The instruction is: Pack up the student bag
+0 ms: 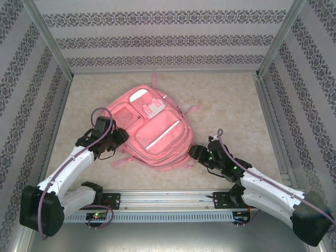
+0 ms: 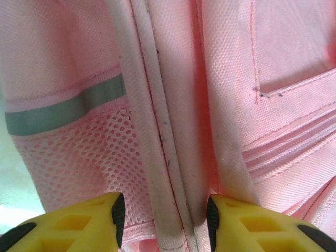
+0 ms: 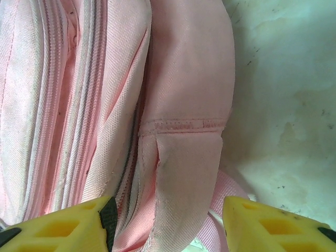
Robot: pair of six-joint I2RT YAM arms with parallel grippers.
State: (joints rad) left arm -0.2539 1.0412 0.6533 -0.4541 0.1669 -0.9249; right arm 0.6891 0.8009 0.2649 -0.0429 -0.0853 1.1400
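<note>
Pink student bag (image 1: 155, 131) lies flat mid bench (image 1: 236, 105), front up. The left tool (image 2: 164, 220) is spread wide straddling the side seam (image 2: 157, 131), the right tool (image 3: 165, 220) spread wide around a fold (image 3: 184, 157) at the near right corner. I'd pinch both deep into fabric, evenly, so nothing slips

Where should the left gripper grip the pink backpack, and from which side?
Probably the piped seam ridge on the pink backpack's left side, coming from the left: it stands raised and narrow between the left gripper's open fingers.
</note>
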